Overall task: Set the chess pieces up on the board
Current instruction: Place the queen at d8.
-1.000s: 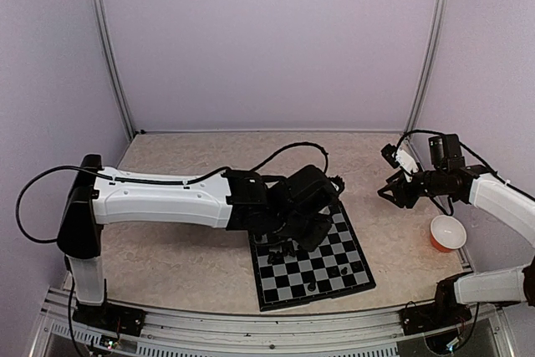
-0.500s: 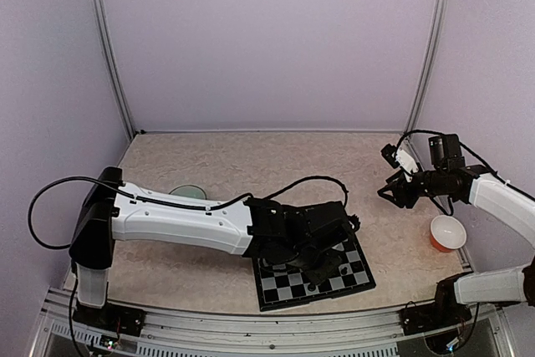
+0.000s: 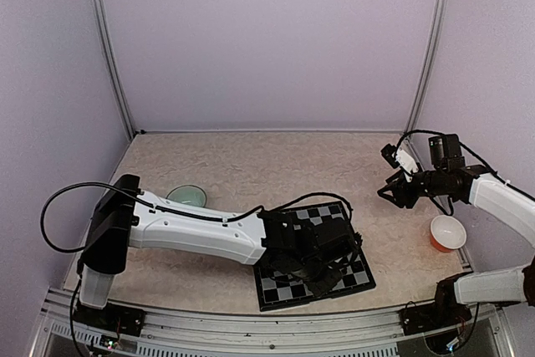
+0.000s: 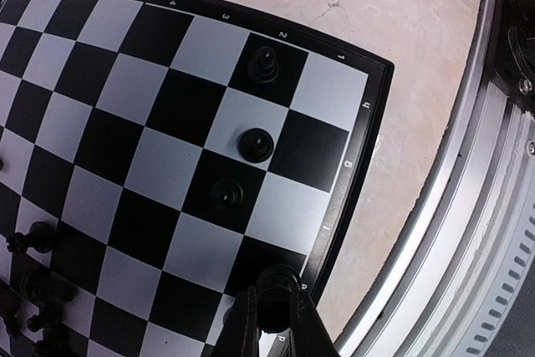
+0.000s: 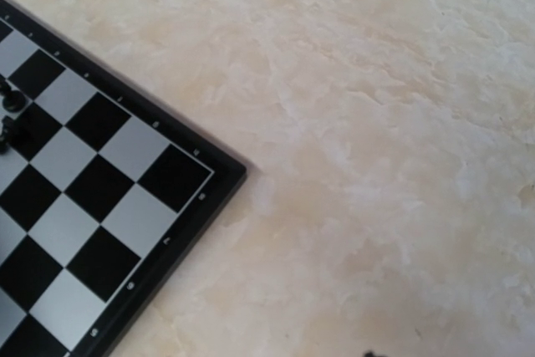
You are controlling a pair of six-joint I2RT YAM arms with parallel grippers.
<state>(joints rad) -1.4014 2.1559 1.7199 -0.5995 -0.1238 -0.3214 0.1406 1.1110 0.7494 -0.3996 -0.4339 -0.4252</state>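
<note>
The board [image 3: 288,288] lies at the table's near middle, its centre hidden under my left arm. My left gripper [image 3: 332,272] hangs over the board's near right part. In the left wrist view the left gripper [image 4: 274,294] is shut on a small black chess piece [image 4: 277,277] above a dark square by the board's [image 4: 117,89] rim. Three chess pieces [image 4: 255,144] stand in a line on squares near that edge, and several more [image 4: 33,290] cluster at the lower left. My right gripper [image 3: 391,189] hovers open off the board's right, holding nothing. The right wrist view shows a board corner [image 5: 180,206].
A pale green bowl [image 3: 185,196] sits left of the board behind my left arm. An orange cup [image 3: 448,232] stands at the right edge near my right arm. The metal rail [image 4: 468,240] of the table's near edge runs close to the board.
My left arm has come down toward the board's near right with the piece held, uncovering the green bowl. The right arm has not moved.
</note>
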